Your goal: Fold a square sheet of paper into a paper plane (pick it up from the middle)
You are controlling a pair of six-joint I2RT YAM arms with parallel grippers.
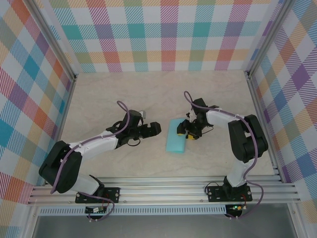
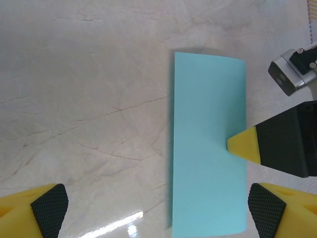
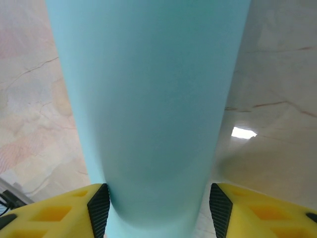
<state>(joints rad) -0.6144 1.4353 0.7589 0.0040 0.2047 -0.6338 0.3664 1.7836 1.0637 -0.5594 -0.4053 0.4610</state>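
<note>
The square sheet of paper [image 1: 176, 135] is light blue and lies as a narrow rectangle in the middle of the table; no paper plane is in view. My right gripper [image 1: 189, 130] reaches over the sheet's right edge. In the right wrist view the sheet [image 3: 148, 99] bulges up between the fingers of my right gripper [image 3: 158, 210]; the left pad [image 3: 99, 208] touches it and the right pad stands just apart. My left gripper [image 1: 151, 130] hovers wide open to the left of the sheet. In the left wrist view the sheet [image 2: 209, 144] is bowed up, with a yellow fingertip [image 2: 242, 144] of the right gripper on its right edge.
The tabletop [image 1: 124, 99] is pale marble-look. Checked walls and aluminium posts [image 1: 74, 77] close it in on three sides. A metal rail [image 1: 163, 191] with both arm bases runs along the near edge.
</note>
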